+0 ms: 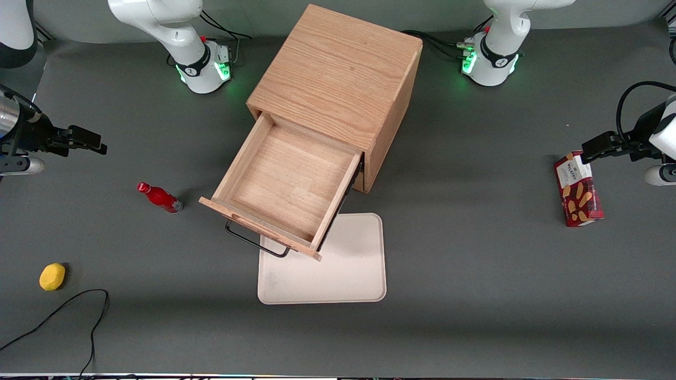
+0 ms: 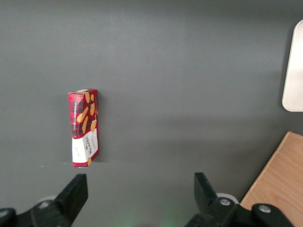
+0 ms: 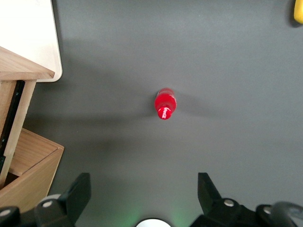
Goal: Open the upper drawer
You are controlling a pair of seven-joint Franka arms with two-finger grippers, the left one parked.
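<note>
The upper drawer (image 1: 280,192) stands pulled well out of the wooden cabinet (image 1: 338,79), its shallow tray bare and open to the overhead light. Its thin black wire handle (image 1: 256,244) hangs off the front panel, at about seven o'clock from the cabinet top in the front view. The drawer's front corner overhangs a cream tray (image 1: 338,269) lying flat on the grey table (image 1: 475,264), nearer to the front camera than the cabinet.

The gripper (image 1: 97,142) is well apart from the drawer, up over the table toward the working arm's end, at roughly nine o'clock from the cabinet. Its jaws are spread wide and hold nothing (the wrist view shows both fingers (image 3: 78,191) parted with bare table between them).

A red bottle (image 1: 160,197) stands between the gripper and the drawer, near the drawer's side. A yellow lemon-like fruit (image 1: 52,276) sits at about seven o'clock from the bottle, with a black cable (image 1: 79,311) looping just beside it. A red biscuit box (image 1: 578,188) lies toward the parked arm's end.
</note>
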